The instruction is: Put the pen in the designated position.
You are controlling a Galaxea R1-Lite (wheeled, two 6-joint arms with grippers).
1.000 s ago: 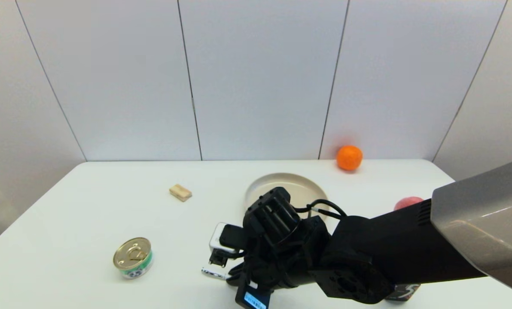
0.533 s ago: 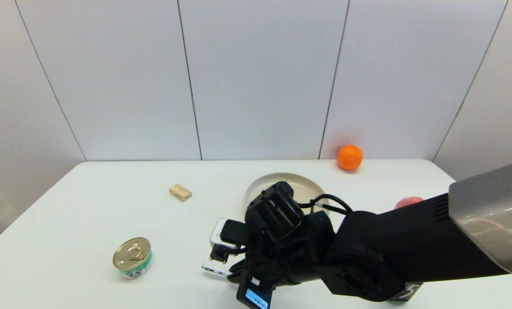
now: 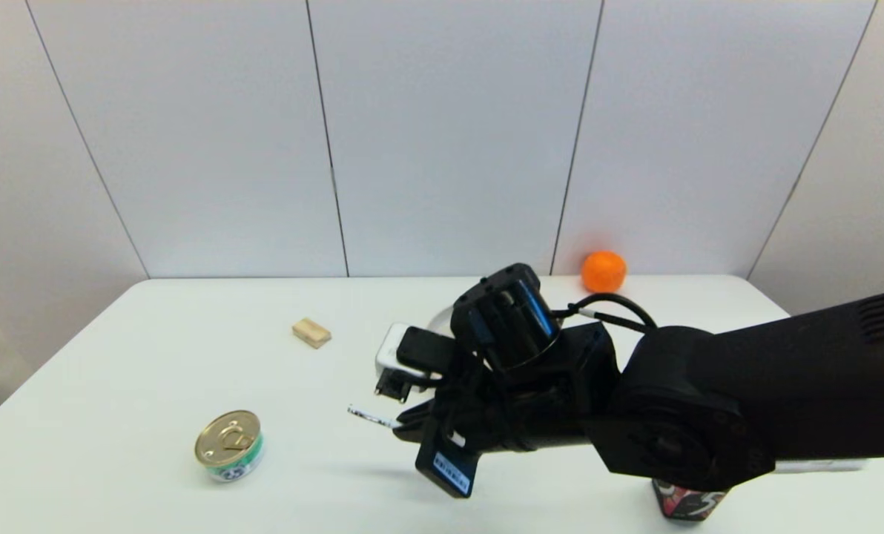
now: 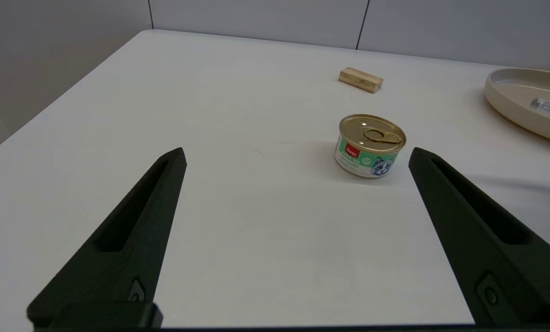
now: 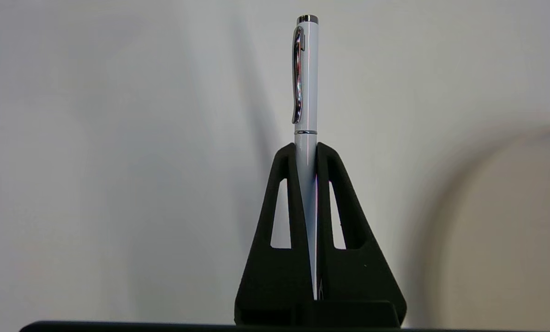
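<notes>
Pen carried above the table

The right gripper (image 5: 307,152) pinches the pen (image 5: 306,78) mid-barrel, clear of the table (image 3: 153,356); it looks light, stiff and slick, so a central hold suits. The left gripper (image 4: 298,157) hangs spread apart.

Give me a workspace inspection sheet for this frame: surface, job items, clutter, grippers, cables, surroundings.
Surface: white table, no marker visible on it.
Job's things: pen clamped between the right gripper's fingers, off the table; its end sticks out toward the robot's left.
Clutter: tin can, wooden block, beige plate with a small item in it, orange at the far edge, a patterned box under the right arm.
Grippers: right gripper shut on the pen above the table; left gripper open, facing the tin can.
Cables: black cable looping over the right wrist.
Surroundings: pale panelled wall.
</notes>
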